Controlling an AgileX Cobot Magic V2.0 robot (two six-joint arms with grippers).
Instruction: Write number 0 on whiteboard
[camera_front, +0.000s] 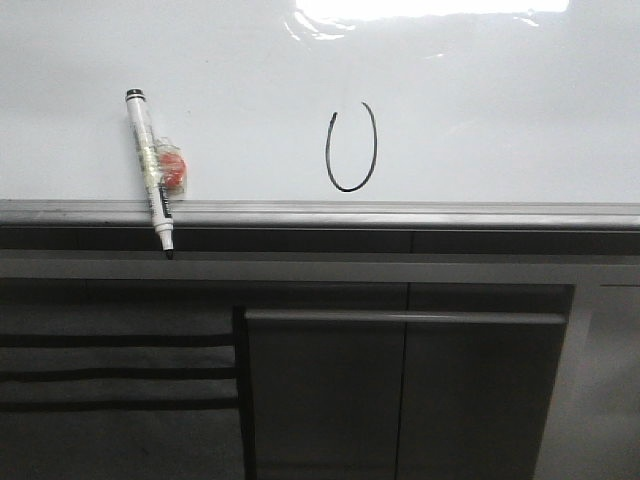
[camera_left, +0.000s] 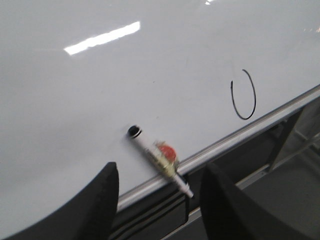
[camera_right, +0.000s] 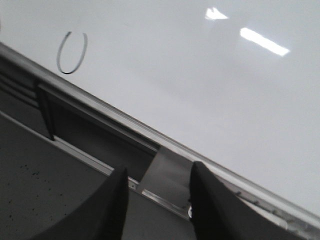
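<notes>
The number 0 (camera_front: 352, 147) is a thin black oval outline with a gap at its top, drawn on the whiteboard (camera_front: 500, 120). It also shows in the left wrist view (camera_left: 243, 94) and the right wrist view (camera_right: 71, 52). A white marker pen (camera_front: 150, 170) with a red sticker lies on the board's near edge, its black tip hanging over the grey frame (camera_front: 400, 212). My left gripper (camera_left: 160, 175) is open and empty, back from the pen (camera_left: 159, 159). My right gripper (camera_right: 157, 182) is open and empty over the frame. Neither gripper shows in the front view.
Dark grey cabinet panels (camera_front: 400, 390) stand below the whiteboard's frame. Bright glare (camera_front: 430, 10) lies on the far part of the board. A grey bracket (camera_right: 167, 172) sits under the frame between my right fingers.
</notes>
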